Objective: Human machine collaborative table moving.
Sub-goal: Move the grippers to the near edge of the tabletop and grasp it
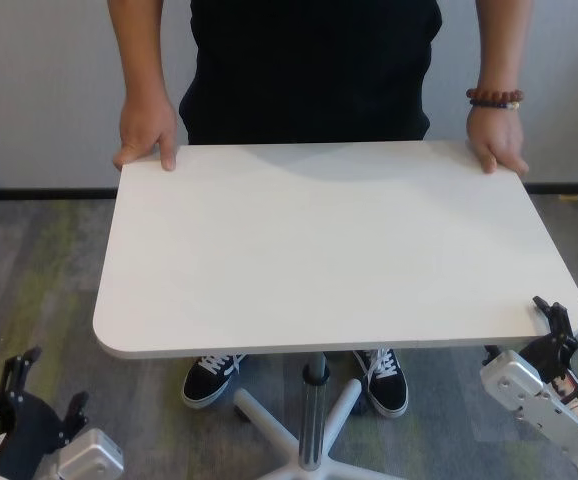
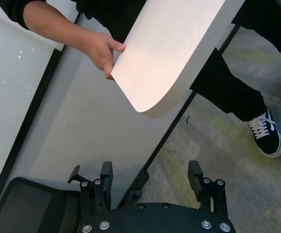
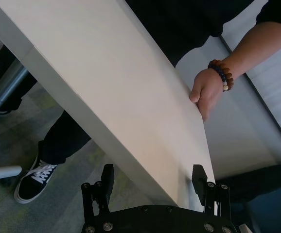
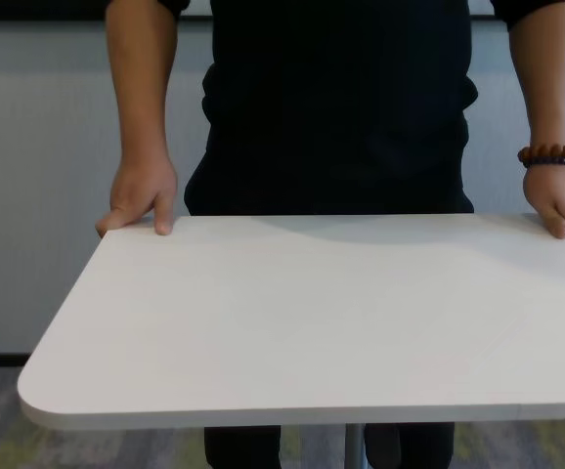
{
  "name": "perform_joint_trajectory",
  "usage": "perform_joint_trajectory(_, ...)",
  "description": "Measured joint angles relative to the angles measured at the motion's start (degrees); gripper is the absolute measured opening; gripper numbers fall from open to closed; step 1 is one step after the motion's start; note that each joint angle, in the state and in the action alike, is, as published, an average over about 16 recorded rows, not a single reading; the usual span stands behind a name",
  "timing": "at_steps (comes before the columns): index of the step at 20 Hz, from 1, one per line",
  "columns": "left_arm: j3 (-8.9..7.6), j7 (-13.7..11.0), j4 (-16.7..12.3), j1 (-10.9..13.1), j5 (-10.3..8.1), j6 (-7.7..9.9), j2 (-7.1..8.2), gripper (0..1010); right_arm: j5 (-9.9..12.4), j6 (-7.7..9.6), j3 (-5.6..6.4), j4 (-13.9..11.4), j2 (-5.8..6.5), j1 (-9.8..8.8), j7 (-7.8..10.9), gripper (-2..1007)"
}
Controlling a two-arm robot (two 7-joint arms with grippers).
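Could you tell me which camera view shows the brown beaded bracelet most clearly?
The right wrist view: the bracelet shows close, beads distinct, on the human's wrist by the table corner. Head and chest views show it farther off; the left wrist view misses it.

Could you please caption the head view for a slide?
Person holds the table's far corners; right gripper at its near corner, left gripper lower.

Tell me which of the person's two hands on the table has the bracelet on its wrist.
The hand at the far corner on the robot's right side wears the brown beaded bracelet. The other hand, at the far left corner of the table, has a bare wrist.
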Motion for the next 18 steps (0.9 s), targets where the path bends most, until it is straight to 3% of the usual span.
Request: perform_joint_trajectory(18, 0.00, 0.00, 0.00, 0.00, 0.00, 0.02, 0.00, 1000, -1.35, -1.81, 0.52, 1.78, -0.84, 0.99, 0.07, 1005)
